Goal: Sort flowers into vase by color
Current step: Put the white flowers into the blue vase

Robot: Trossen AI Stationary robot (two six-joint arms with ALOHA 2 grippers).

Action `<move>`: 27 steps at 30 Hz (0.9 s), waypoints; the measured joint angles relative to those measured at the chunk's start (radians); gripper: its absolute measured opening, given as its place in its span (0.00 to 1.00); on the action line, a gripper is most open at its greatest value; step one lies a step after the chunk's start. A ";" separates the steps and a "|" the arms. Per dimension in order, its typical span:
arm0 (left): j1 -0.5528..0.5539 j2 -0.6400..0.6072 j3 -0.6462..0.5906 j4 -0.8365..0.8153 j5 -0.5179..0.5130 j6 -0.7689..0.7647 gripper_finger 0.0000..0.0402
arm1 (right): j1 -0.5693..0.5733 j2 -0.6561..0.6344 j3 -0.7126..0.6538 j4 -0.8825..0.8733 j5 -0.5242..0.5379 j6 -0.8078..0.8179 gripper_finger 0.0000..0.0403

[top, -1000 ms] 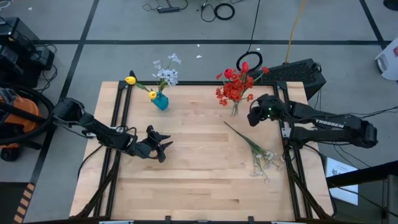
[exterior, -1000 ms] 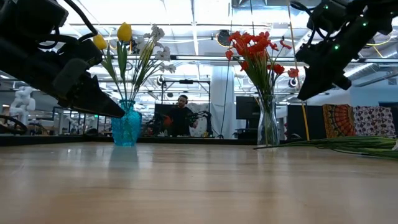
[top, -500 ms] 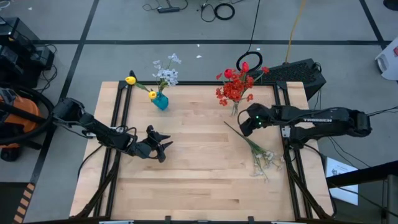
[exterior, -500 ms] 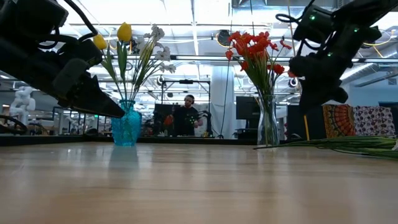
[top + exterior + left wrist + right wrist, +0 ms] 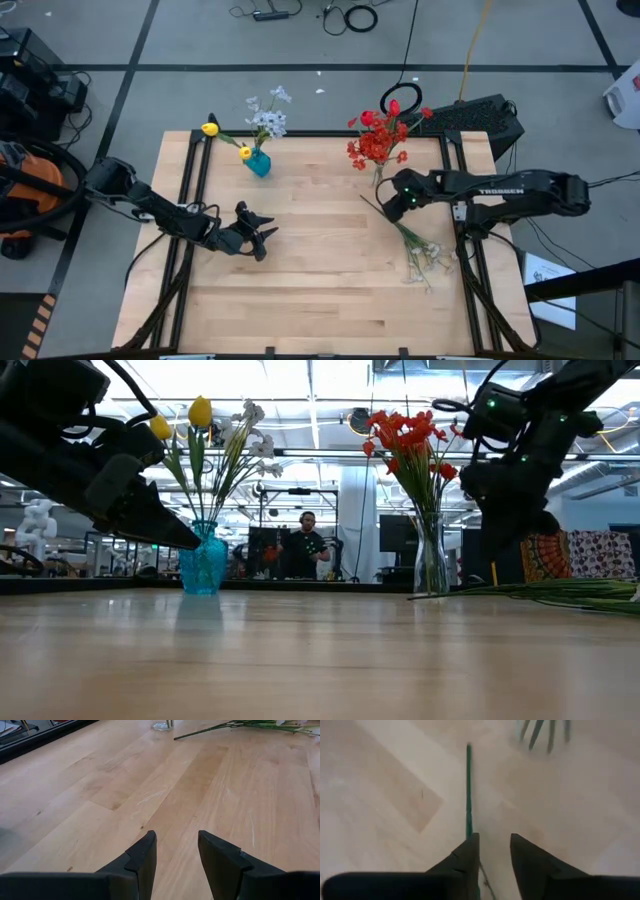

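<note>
A blue vase (image 5: 258, 163) at the far left holds yellow and pale white flowers (image 5: 266, 118). A clear glass vase (image 5: 378, 176) at the far right holds red flowers (image 5: 378, 140). A bunch of green-stemmed flowers (image 5: 415, 245) with pale blossoms lies flat on the table at the right. Its bare stem end (image 5: 468, 785) points toward the clear vase. My right gripper (image 5: 494, 842) hangs open over that stem end, pointing steeply down, and the stem runs under one fingertip. My left gripper (image 5: 177, 840) waits open, low over the table's left half (image 5: 262, 240).
Black frame rails run along the table's left (image 5: 190, 220) and right (image 5: 465, 250) sides. Bare wood (image 5: 320, 280) fills the middle and near part. In the low view a person (image 5: 308, 550) stands in the room beyond the far edge.
My right gripper has come down and moved away from the table's right edge, toward the left and near side. It has tipped more steeply downward and now stands over the stem end of the lying flowers. The flowers have stayed in place.
</note>
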State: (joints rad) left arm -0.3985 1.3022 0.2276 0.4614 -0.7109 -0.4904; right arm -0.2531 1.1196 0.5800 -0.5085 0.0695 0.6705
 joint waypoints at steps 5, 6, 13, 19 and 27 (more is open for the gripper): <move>0.000 0.000 0.000 0.000 0.000 0.001 0.37 | 0.006 0.045 0.000 -0.028 -0.072 -0.002 0.35; 0.000 0.000 0.000 0.000 0.000 0.000 0.37 | 0.012 0.056 0.000 -0.037 -0.078 -0.004 0.37; 0.000 0.000 0.000 0.000 0.000 0.000 0.37 | 0.093 0.157 -0.001 -0.073 -0.078 -0.046 0.40; 0.000 0.000 0.000 0.000 0.000 0.000 0.37 | 0.149 0.215 -0.001 -0.071 -0.083 -0.066 0.34; 0.000 0.000 0.000 0.000 0.000 0.000 0.37 | 0.157 0.220 -0.001 -0.055 -0.157 -0.052 0.20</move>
State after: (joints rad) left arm -0.3986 1.3022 0.2276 0.4614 -0.7109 -0.4908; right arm -0.0959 1.3398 0.5793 -0.5634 -0.0879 0.6185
